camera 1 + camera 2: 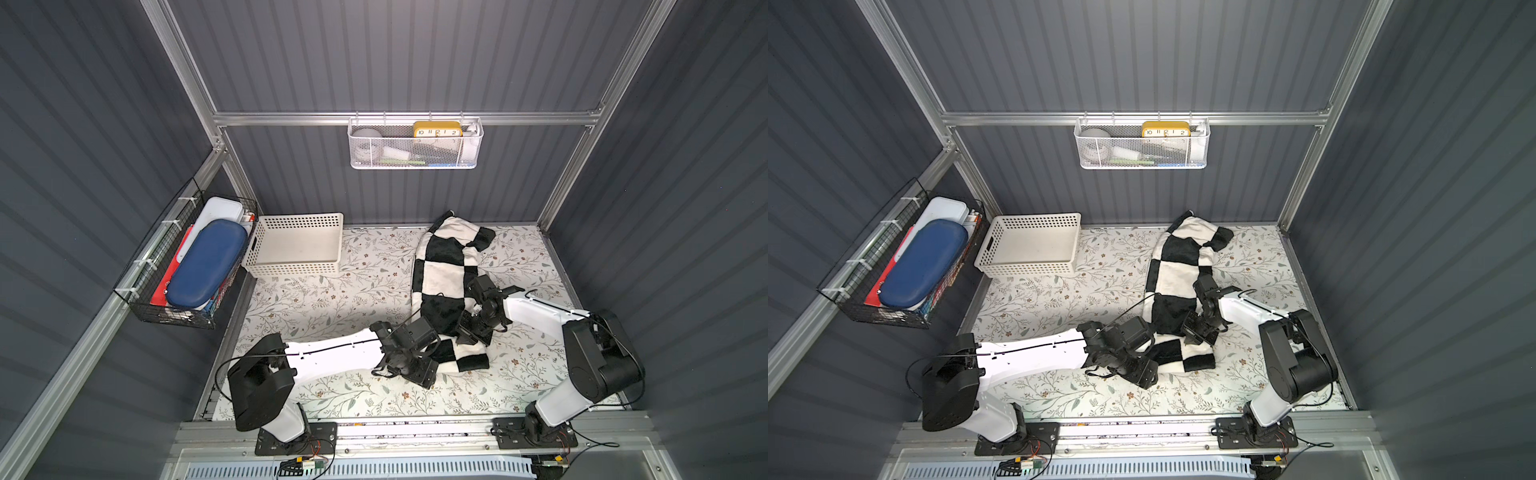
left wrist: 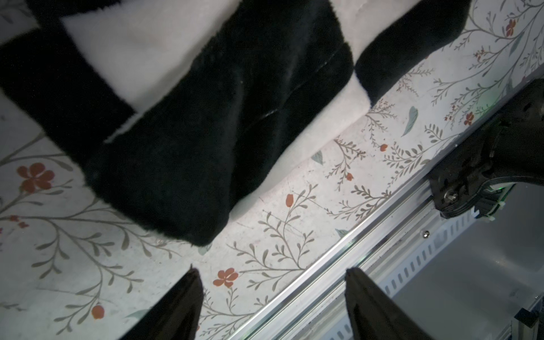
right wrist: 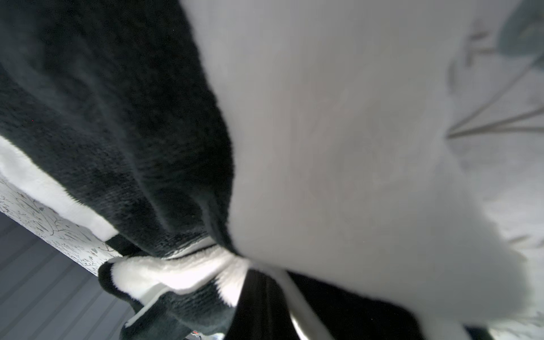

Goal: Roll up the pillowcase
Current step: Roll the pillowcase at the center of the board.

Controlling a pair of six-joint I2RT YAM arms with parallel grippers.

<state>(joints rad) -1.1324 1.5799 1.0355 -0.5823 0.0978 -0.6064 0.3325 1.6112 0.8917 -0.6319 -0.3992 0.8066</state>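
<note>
Fingers point(image 2: 182, 312) of your left gripper point(image 2: 273, 282) stand spread, empty. Across the flowered table cover point(image 1: 332, 299), right of centre, the pillowcase point(image 1: 440, 278) lies as a long rumpled strip, its near corner just off those fingers; your right gripper point(image 1: 468, 332) pinches its edge. Rolling looks barely begun.

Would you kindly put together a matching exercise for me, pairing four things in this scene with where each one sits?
Things:
1. pillowcase
2. cream perforated basket
3. yellow clock
4. blue case

Places:
A. in the white mesh basket hung on the back wall
B. at the far left corner of the floral covering
C. in the black wire basket on the left wall
D. lying along the floral covering, right of the middle

Pairs: 1-D, 2-B, 3-A, 4-C
</note>
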